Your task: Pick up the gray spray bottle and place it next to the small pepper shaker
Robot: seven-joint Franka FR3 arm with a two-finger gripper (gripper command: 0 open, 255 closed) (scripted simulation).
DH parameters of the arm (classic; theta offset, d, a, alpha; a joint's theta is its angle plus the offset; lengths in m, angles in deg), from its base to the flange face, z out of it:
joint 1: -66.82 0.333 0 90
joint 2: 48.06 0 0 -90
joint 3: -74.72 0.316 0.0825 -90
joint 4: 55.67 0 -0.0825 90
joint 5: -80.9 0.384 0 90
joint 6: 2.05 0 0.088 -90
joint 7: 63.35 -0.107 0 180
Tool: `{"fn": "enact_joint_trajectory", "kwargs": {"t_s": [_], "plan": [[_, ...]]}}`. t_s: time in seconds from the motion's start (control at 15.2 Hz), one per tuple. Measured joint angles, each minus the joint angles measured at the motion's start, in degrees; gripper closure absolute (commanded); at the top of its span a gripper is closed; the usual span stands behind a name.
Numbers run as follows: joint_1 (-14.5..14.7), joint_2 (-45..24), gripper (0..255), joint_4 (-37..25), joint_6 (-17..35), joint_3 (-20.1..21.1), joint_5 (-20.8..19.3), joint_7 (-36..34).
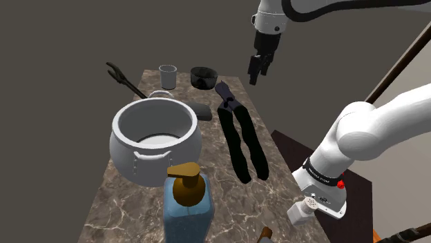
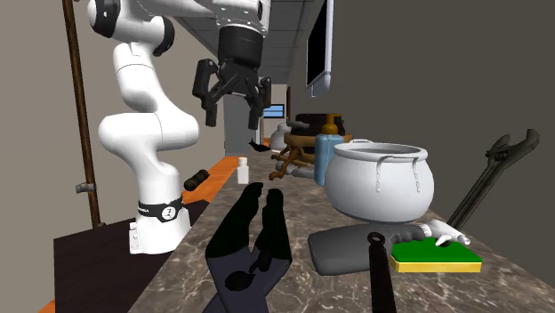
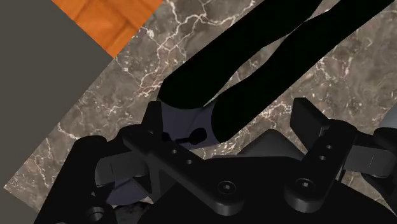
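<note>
A grey spray bottle [image 2: 342, 247] lies on its side on the marble counter [image 1: 138, 200], its white trigger head [image 2: 440, 234] by the green sponge; from the shoulder view its dark body [image 1: 201, 110] peeks out beside the pot. The small white pepper shaker [image 1: 302, 210] stands at the counter's edge near the arm's base, also seen as a little shaker [image 2: 242, 169]. My black gripper [image 1: 258, 69] hangs open and empty high above the counter, over the head of large black pliers [image 1: 242, 141]. In the wrist view the fingers [image 3: 321, 143] stand apart above the pliers [image 3: 254, 63].
A large white pot [image 1: 153, 138] fills the counter's middle. A blue soap dispenser [image 1: 188, 203] stands at the near end. A wrench [image 1: 124, 78], white cup [image 1: 168, 76] and black bowl [image 1: 204, 76] sit at the far end. A green sponge [image 2: 436, 258] lies by the spray bottle.
</note>
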Motion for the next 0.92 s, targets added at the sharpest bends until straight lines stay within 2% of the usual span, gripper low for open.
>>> {"fn": "enact_joint_trajectory", "kwargs": {"t_s": [0.53,0.92], "plan": [[2.38,-13.08,0,-2.76,14.22,3.07,-1.95,2.6],[3.68,-24.91,0,-8.37,23.15,5.7,-5.35,3.33]]}}
